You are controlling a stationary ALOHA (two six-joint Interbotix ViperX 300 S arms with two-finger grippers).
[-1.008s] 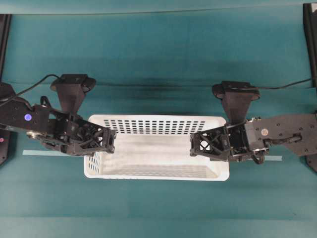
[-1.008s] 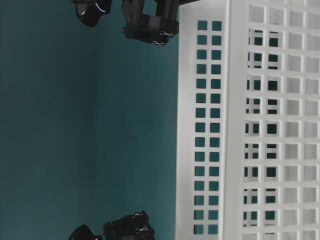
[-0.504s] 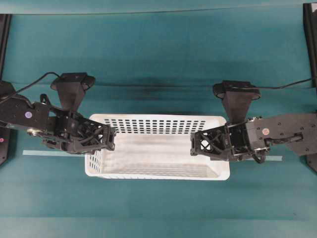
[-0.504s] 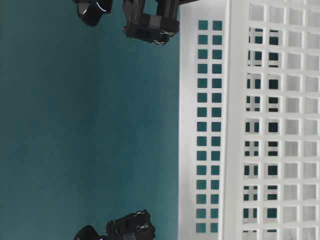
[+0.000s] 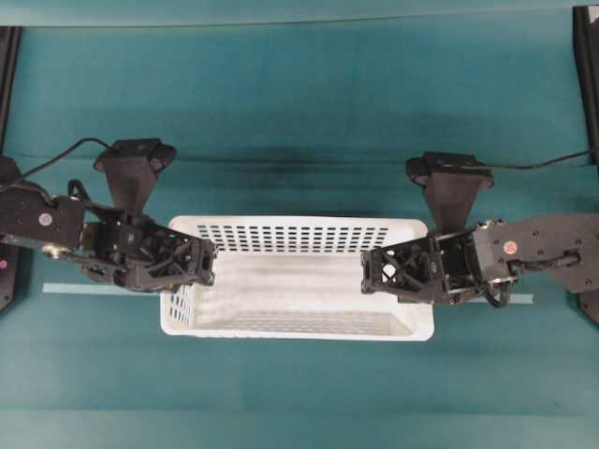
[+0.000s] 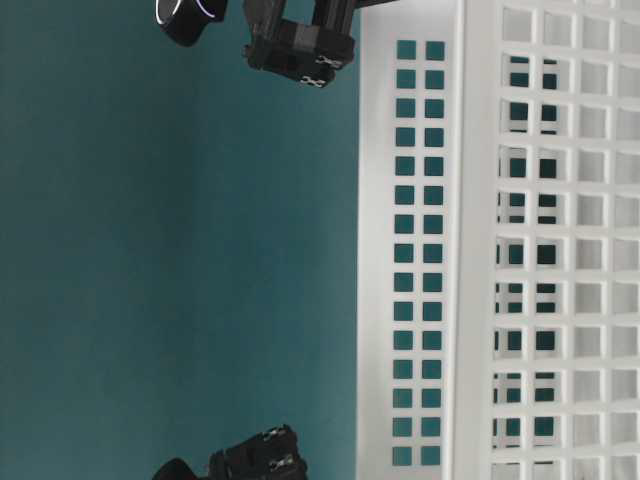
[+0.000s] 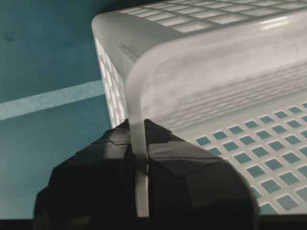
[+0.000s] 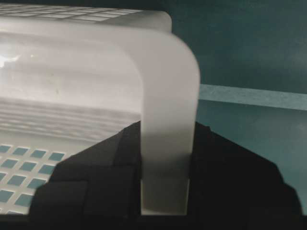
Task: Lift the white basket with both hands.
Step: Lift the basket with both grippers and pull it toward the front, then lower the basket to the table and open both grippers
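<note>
Both grippers — left [image 5: 208, 265], right [image 5: 371, 273] — pinch the end rims of the basket [image 5: 298, 271], which sits mid-table [image 5: 299, 112]; the lift has not started — next, raise both ends evenly.

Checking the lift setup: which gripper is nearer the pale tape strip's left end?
Left. The left gripper, clamped on the white basket, sits by that end of the tape strip; the right gripper grips the opposite wall.

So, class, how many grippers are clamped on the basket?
2: the left gripper on the white basket's left end rim, the right gripper on its right end rim.
</note>
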